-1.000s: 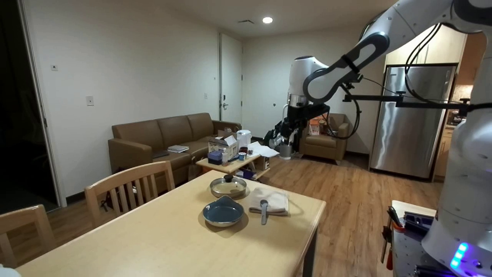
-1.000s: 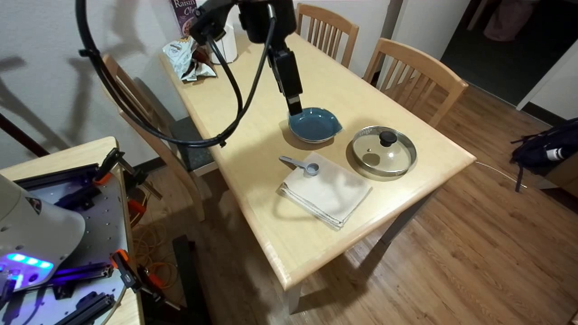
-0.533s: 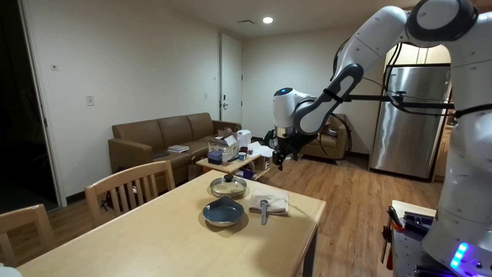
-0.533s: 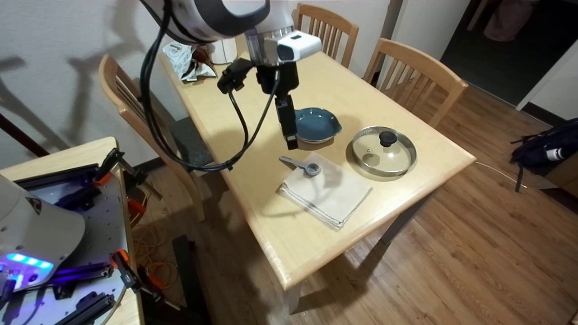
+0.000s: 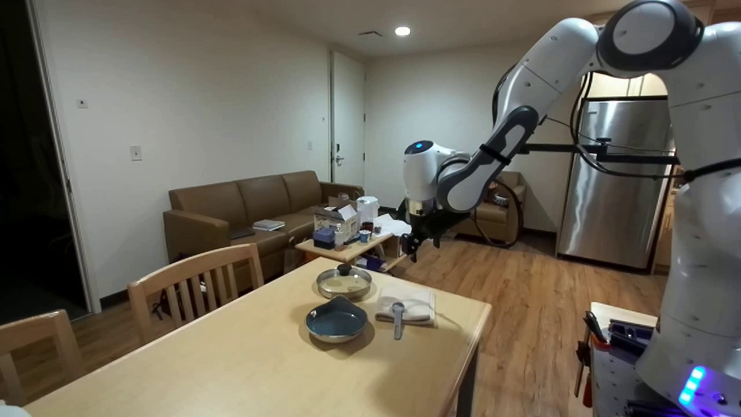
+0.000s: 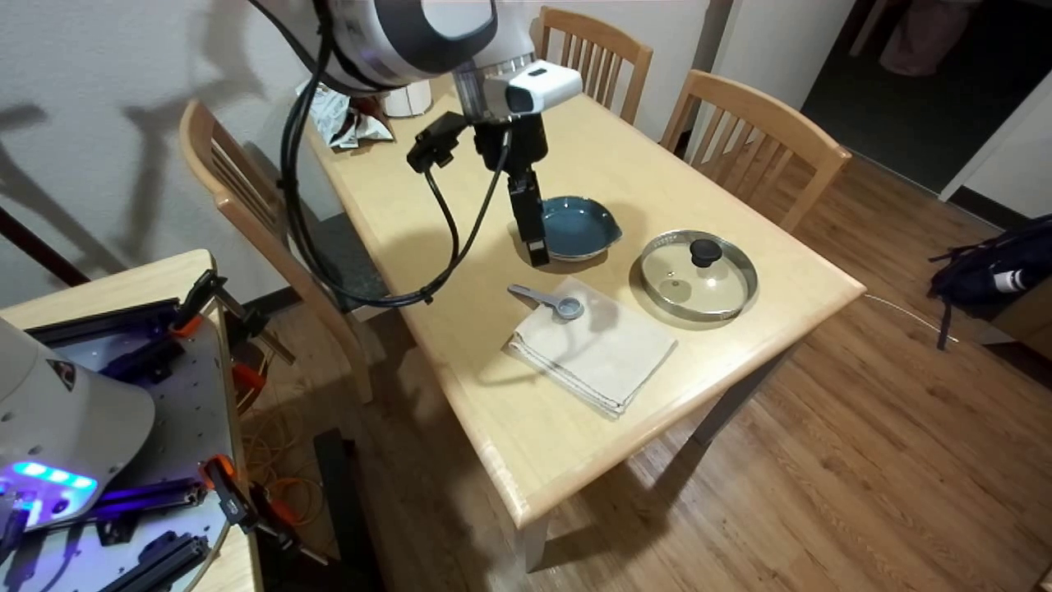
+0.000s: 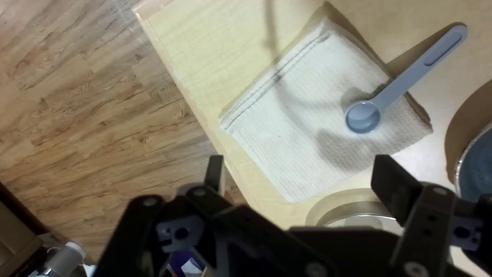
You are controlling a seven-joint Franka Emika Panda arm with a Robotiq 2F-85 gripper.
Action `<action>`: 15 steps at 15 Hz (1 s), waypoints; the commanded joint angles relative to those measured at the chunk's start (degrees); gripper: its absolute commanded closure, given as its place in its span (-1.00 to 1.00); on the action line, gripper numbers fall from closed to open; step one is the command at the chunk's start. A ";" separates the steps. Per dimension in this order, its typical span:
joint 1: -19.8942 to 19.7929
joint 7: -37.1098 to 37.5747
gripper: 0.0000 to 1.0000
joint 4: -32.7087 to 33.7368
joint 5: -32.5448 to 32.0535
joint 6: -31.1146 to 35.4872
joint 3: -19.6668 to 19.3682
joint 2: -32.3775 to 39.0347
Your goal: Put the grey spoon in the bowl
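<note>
The grey spoon (image 5: pixel 397 319) lies with its round head on a folded white cloth (image 6: pixel 608 353) and its handle over the table, in both exterior views (image 6: pixel 534 295). In the wrist view the spoon (image 7: pixel 403 82) is upper right, beyond the fingertips. The blue-grey bowl (image 5: pixel 336 319) sits beside it, with no contents visible. A finger partly covers the bowl (image 6: pixel 582 226) in an exterior view; only its edge (image 7: pixel 478 165) shows in the wrist view. My gripper (image 7: pixel 300 165) is open and empty, above the table near spoon and bowl (image 6: pixel 538 255); it also shows here (image 5: pixel 424 249).
A glass lid with a black knob (image 6: pixel 723 279) lies beside the bowl; part shows in the wrist view (image 7: pixel 365 221). A shiny bag (image 6: pixel 337 107) and a white container (image 6: pixel 408 97) stand at the table's far end. Wooden chairs (image 6: pixel 756 136) flank the table.
The arm has come down toward the table, most of it in the first half second, then shifted slightly toward the bowl's side. Spoon, bowl, cloth and lid have not moved.
</note>
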 commanded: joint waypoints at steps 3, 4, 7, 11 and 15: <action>8.47 2.26 -0.99 11.16 -0.38 -1.72 1.55 14.10; 9.21 0.87 -1.00 12.55 0.88 -1.67 1.79 15.36; 11.32 1.23 -1.00 11.00 1.24 0.21 0.52 15.07; 15.00 10.19 -1.00 10.28 -1.89 -1.40 -3.64 14.52; 18.52 23.92 -1.00 12.31 -5.29 -7.45 -6.42 18.62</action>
